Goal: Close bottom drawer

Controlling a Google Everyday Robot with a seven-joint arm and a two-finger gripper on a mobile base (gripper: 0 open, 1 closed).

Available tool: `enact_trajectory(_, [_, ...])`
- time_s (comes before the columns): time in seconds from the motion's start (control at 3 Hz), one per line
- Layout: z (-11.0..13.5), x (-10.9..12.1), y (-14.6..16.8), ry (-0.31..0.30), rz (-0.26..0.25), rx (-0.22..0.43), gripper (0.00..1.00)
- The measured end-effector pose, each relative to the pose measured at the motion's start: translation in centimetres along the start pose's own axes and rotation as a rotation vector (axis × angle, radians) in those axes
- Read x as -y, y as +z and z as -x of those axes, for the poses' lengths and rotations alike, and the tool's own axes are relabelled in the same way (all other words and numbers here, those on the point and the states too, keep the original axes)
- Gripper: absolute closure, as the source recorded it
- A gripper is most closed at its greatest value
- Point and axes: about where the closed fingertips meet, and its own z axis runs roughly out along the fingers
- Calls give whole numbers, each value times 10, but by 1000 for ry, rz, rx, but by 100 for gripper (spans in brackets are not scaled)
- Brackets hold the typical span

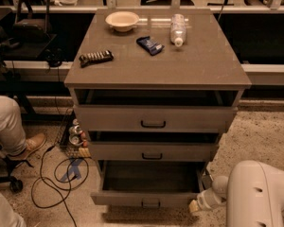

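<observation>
The bottom drawer (150, 200) is the lowest of the grey-brown cabinet's (156, 65) three drawers. It stands pulled out, its dark inside showing, with a small black handle at the centre of its thin front. My gripper (196, 206) is at the drawer's front right corner, at the end of my white arm (260, 195) in the lower right. It seems to touch the drawer front's right end. The middle drawer (151, 151) and the top drawer (153, 119) are each pulled out a little.
On the cabinet top lie a bowl (122, 20), a blue packet (150, 45), a lying bottle (178, 29) and a dark bar (95, 57). A seated person's leg and shoe (16, 131), cables (57, 174) and cans (75, 134) are on the floor at left.
</observation>
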Motion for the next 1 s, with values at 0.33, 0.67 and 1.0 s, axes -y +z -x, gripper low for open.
enact_trajectory(0.33, [27, -4, 1, 5, 19, 69, 100])
enact_trajectory(0.67, [27, -4, 1, 5, 19, 69, 100])
enact_trajectory(1.0, [68, -17, -1, -6, 51, 147, 100])
